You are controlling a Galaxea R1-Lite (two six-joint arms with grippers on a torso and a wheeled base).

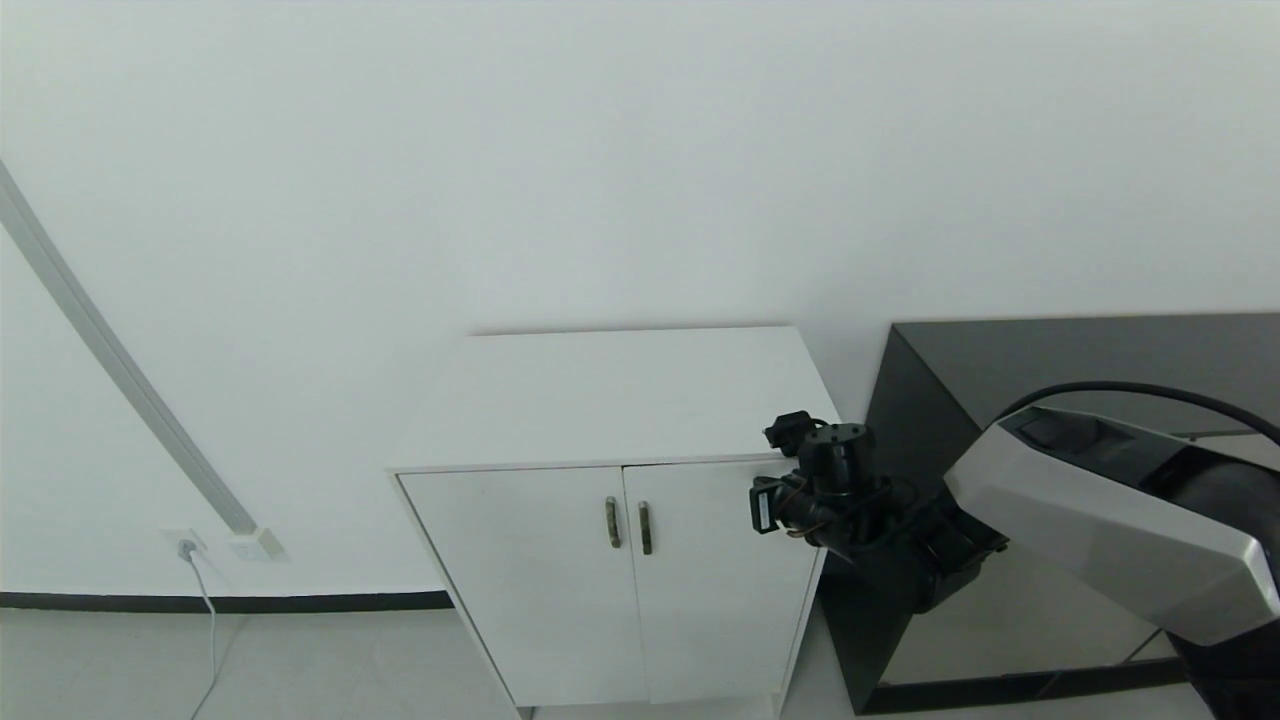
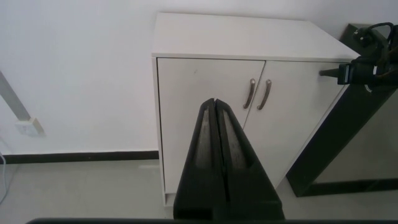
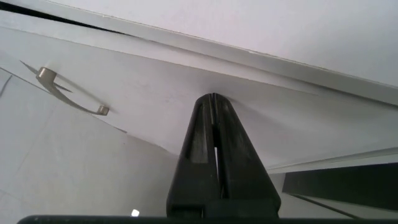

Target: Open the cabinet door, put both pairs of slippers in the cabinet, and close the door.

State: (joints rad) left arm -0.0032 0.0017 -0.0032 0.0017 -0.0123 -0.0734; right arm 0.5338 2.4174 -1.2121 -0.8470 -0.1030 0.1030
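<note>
The robot's right gripper (image 1: 762, 508), clenched on nothing, points tip-first at the upper outer corner of the right door (image 1: 710, 590) of the white cabinet (image 1: 620, 400) by the wall. The left gripper (image 2: 214, 102), also clenched empty, hangs farther off, facing the front. Both doors are closed and the handles (image 1: 645, 527) free. Whether the slippers are inside cannot be told, so the job may be starting or ending.

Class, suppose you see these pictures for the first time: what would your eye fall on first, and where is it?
A white cabinet stands against the wall, both doors shut, with two handles at the middle. The right gripper, shut, is at the upper right corner of the right door, and a dark unit stands just to the cabinet's right.
</note>
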